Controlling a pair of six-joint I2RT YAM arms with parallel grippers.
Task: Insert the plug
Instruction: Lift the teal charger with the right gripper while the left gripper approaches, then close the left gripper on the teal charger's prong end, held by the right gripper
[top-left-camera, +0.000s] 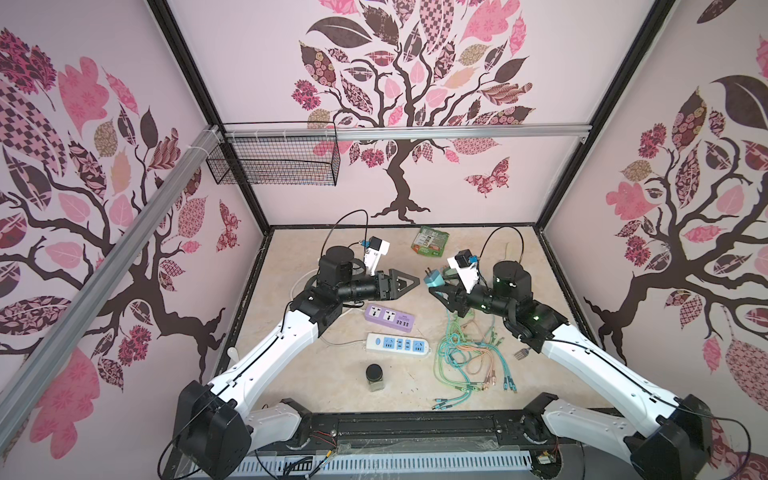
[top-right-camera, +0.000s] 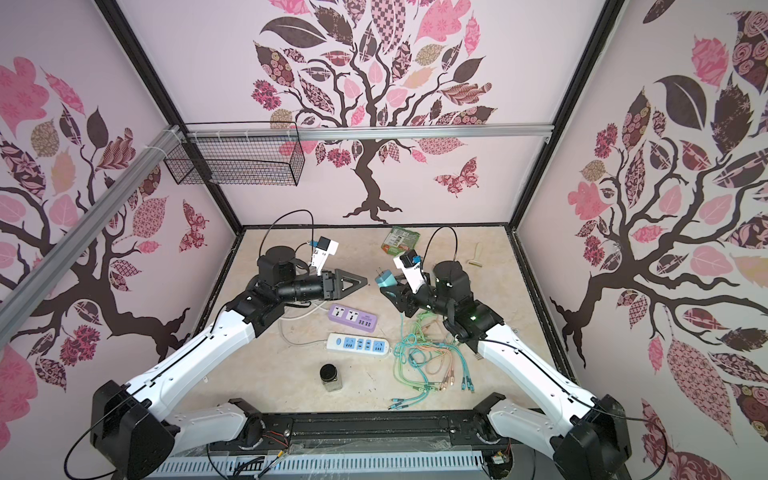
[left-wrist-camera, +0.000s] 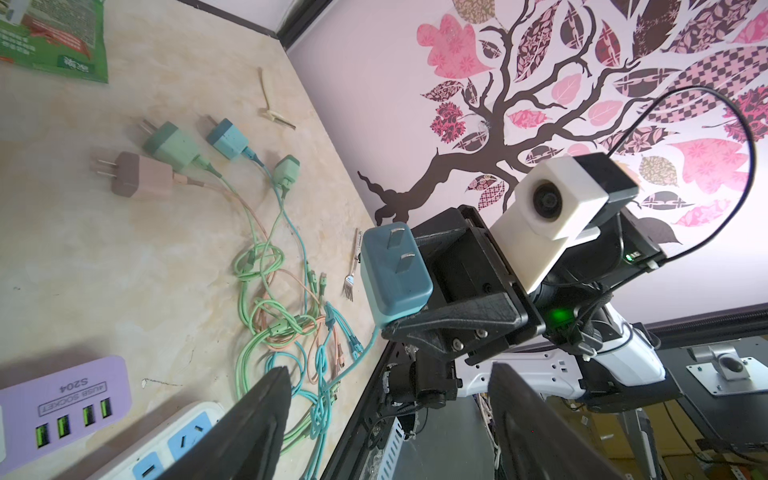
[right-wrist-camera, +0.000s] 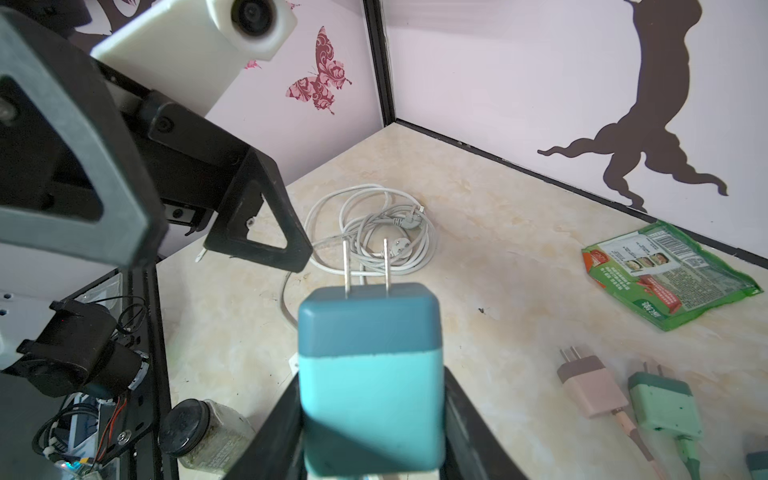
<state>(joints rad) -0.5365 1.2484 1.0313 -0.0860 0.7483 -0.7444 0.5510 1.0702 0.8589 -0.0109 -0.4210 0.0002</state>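
The plug (right-wrist-camera: 370, 374) is a two-tone blue charger block with two flat prongs, and my right gripper (right-wrist-camera: 370, 424) is shut on its lighter half. In both top views it hangs above the table's middle (top-left-camera: 432, 280) (top-right-camera: 384, 279), prongs pointing toward my left gripper (top-left-camera: 409, 282) (top-right-camera: 357, 283). That gripper faces the plug (left-wrist-camera: 395, 278) across a small gap. In the left wrist view its fingers (left-wrist-camera: 257, 424) stand wide apart with nothing between them. Below lie a purple power strip (top-left-camera: 389, 318) (left-wrist-camera: 62, 407) and a white and blue power strip (top-left-camera: 398, 344) (left-wrist-camera: 166, 449).
A tangle of green, blue and pink cables (top-left-camera: 465, 353) lies under my right arm, with spare pink (left-wrist-camera: 141, 178), green (left-wrist-camera: 174, 145) and blue (left-wrist-camera: 228, 139) plugs. A black-lidded jar (top-left-camera: 375, 376), a green packet (top-left-camera: 432, 241), a fork (top-left-camera: 521, 354) and a coiled white cord (right-wrist-camera: 370, 232) lie around.
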